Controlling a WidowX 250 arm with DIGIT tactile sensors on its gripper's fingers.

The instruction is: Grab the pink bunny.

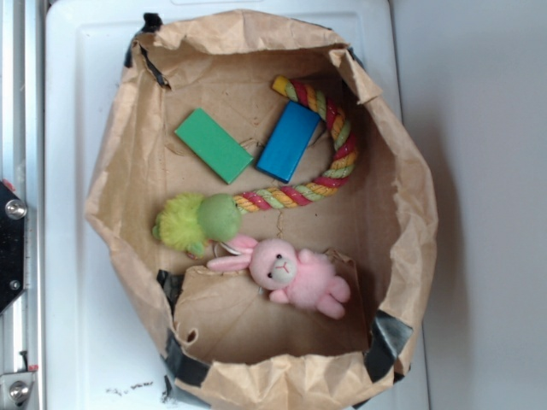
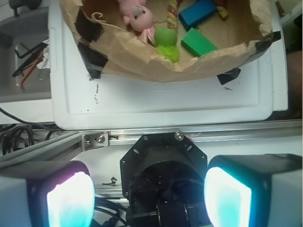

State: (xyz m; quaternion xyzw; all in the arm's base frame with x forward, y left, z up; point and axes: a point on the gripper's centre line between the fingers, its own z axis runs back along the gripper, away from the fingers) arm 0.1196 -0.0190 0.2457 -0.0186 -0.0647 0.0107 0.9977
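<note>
The pink bunny lies on its back on the floor of a brown paper bag, ears pointing left, just below a lime-green fuzzy ball. In the wrist view the bunny shows at the top, inside the bag, far from the fingers. My gripper is open, its two glowing pads wide apart with nothing between them. It hangs over the robot's own base, well short of the bag. The gripper does not show in the exterior view.
Inside the bag lie a lime-green ball with a striped rope tail, a green block and a blue block. The bag stands on a white tray. A metal rail runs between gripper and tray.
</note>
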